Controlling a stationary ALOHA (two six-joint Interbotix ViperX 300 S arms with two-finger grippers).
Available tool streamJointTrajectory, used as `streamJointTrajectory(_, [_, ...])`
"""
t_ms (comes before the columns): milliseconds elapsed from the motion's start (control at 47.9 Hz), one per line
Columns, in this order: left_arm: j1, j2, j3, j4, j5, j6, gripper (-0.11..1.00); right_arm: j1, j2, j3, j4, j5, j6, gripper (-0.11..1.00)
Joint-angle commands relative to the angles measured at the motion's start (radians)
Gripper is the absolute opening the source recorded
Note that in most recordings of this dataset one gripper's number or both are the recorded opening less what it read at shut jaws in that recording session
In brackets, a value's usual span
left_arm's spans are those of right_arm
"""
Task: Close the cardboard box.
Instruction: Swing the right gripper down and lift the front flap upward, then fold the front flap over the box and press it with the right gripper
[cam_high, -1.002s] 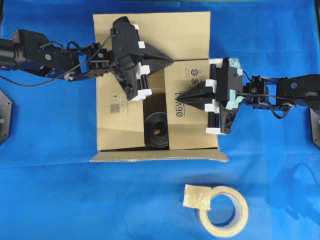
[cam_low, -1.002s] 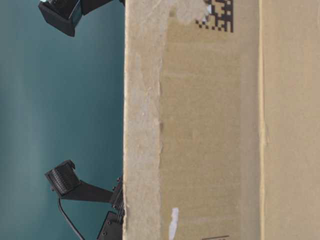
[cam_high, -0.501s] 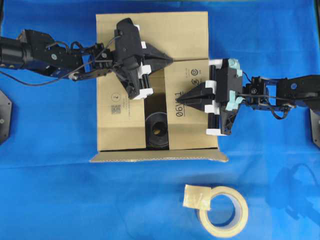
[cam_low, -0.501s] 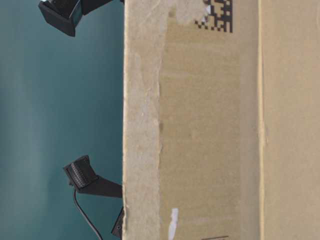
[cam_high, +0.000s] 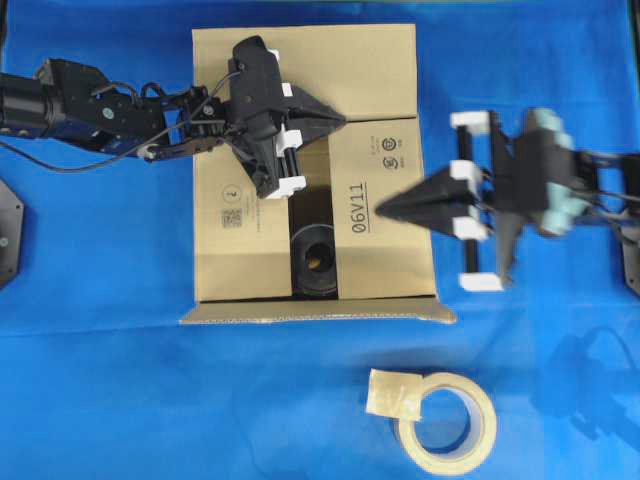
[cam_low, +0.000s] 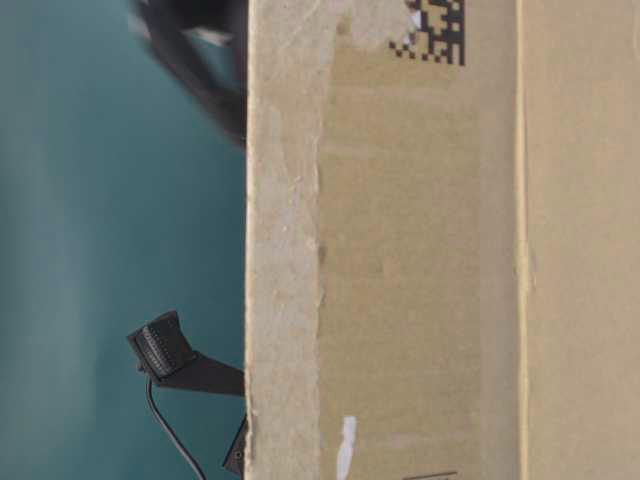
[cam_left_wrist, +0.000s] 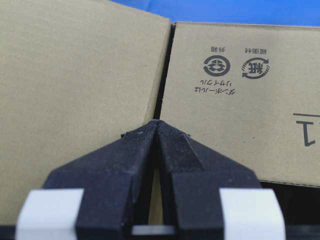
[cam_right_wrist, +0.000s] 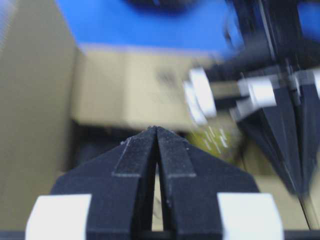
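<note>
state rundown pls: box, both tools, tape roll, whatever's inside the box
cardboard box: partly closed, gap between side flaps, near flap folded out
left tool: shut, empty, over the flaps
right tool: slightly open, empty, motion-blurred
tape roll: flat on cloth
black object: inside box, showing through gap

Matt brown corrugated cardboard on the cardboard box (cam_high: 255, 205), fluted edge showing along the front flap, black print flat on it. Rough, torn paper patches up the side wall at table level. Left gripper (cam_left_wrist: 157, 131) wears matt black, finely textured pads. Beige tape roll (cam_high: 445, 418) looks like slightly glossy paper, though it's small here. Blue cloth (cam_high: 120, 380), softly creased.
</note>
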Motion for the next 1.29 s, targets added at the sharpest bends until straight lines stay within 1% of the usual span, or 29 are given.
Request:
streamJointTrajectory(0, [0.005, -0.012, -0.009, 0.002, 0.003, 0.000, 0.00, 0.055, -0.066, -0.017, 0.000, -0.002, 0.000, 0.00])
streamJointTrajectory(125, [0.005, -0.012, -0.009, 0.002, 0.008, -0.002, 0.00, 0.153, -0.117, -0.005, -0.003, -0.008, -0.006, 0.00])
streamJointTrajectory(292, [0.005, -0.012, -0.006, 0.000, 0.008, -0.002, 0.00, 0.270, -0.110, 0.005, -0.005, -0.023, -0.009, 0.00])
streamJointTrajectory(376, [0.005, -0.012, -0.005, 0.000, 0.008, -0.002, 0.00, 0.310, -0.080, 0.006, -0.005, -0.021, -0.009, 0.00])
streamJointTrajectory(480, [0.005, -0.014, -0.002, 0.000, 0.008, -0.002, 0.00, 0.333, -0.034, 0.014, -0.003, -0.020, -0.009, 0.00])
streamJointTrajectory(689, [0.005, -0.017, 0.006, 0.000, 0.006, -0.002, 0.00, 0.333, 0.051, 0.038, 0.000, -0.035, -0.008, 0.00])
streamJointTrajectory(835, [0.005, -0.018, 0.009, 0.000, 0.008, -0.003, 0.00, 0.330, 0.058, 0.041, 0.000, -0.055, -0.008, 0.00])
streamJointTrajectory(918, [0.005, -0.018, 0.009, 0.000, 0.008, -0.003, 0.00, 0.313, 0.048, 0.046, 0.000, -0.054, -0.008, 0.00])
streamJointTrajectory(1085, [0.003, -0.018, 0.009, 0.000, 0.008, -0.003, 0.00, 0.239, 0.014, 0.067, 0.002, -0.052, -0.005, 0.00])
streamJointTrajectory(1273, [-0.002, -0.018, 0.009, 0.000, 0.008, -0.002, 0.00, 0.103, -0.015, 0.086, 0.002, -0.018, 0.000, 0.00])
